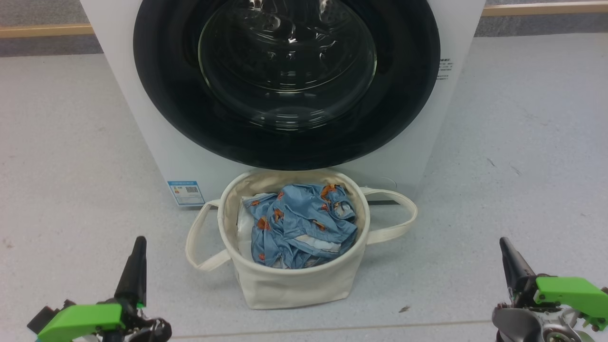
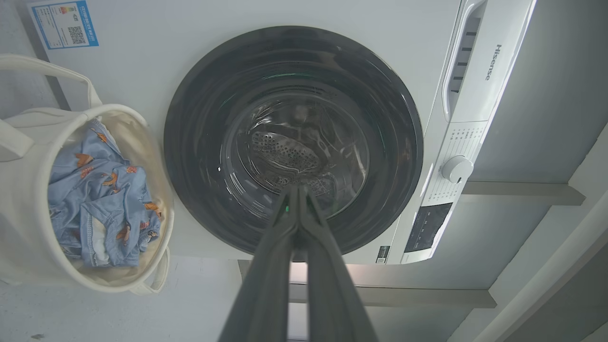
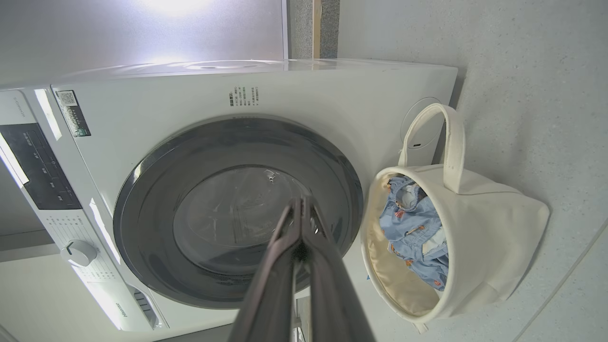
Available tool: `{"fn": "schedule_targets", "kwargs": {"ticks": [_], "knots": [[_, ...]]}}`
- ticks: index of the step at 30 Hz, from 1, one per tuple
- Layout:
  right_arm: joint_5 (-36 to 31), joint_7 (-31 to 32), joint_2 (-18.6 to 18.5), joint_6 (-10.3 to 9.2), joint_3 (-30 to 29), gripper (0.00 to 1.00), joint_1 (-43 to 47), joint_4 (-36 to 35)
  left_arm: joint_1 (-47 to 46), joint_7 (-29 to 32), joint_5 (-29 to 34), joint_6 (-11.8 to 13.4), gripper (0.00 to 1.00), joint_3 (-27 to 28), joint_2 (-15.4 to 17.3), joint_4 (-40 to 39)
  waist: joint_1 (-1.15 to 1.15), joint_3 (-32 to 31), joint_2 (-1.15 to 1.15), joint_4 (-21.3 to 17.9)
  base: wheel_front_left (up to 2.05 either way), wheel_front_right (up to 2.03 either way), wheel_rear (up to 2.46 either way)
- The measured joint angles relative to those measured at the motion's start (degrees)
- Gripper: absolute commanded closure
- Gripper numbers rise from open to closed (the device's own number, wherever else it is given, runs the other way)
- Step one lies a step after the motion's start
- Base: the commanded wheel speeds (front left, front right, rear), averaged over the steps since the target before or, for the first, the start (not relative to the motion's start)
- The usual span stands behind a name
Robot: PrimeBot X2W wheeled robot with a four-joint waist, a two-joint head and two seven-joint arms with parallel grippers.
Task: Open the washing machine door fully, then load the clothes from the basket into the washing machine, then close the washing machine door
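Shut door (image 1: 287,66) on the machine (image 1: 142,123), far centre. Just near of it, crumpled clothes (image 1: 299,225) in the basket (image 1: 289,289) on the floor (image 1: 522,166), midway between both grippers, well apart from each. Near left, left gripper (image 1: 139,244), fingers pressed together, nothing held. Near right, right gripper (image 1: 504,244), likewise pinched closed and empty.

Pale grey speckled floor (image 1: 522,142). A white washing machine (image 1: 175,161) stands on it. A cream basket (image 1: 294,285) sits upright just in front of its base, 2 loop handles (image 1: 192,237) drooping to either side. 1 small dark speck (image 1: 404,309) lies near the basket.
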Motion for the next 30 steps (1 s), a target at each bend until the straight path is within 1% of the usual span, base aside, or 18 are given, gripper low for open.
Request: {"fn": "schedule_targets", "kwargs": {"ticks": [30], "knots": [[0.0, 0.0, 0.0, 0.00, 0.0, 1.00, 0.0, 0.0, 0.0, 0.0, 0.0, 0.0, 1.00, 0.0, 0.0, 0.0, 0.00, 0.0, 0.00, 0.0, 0.00, 0.00, 0.00]]}}
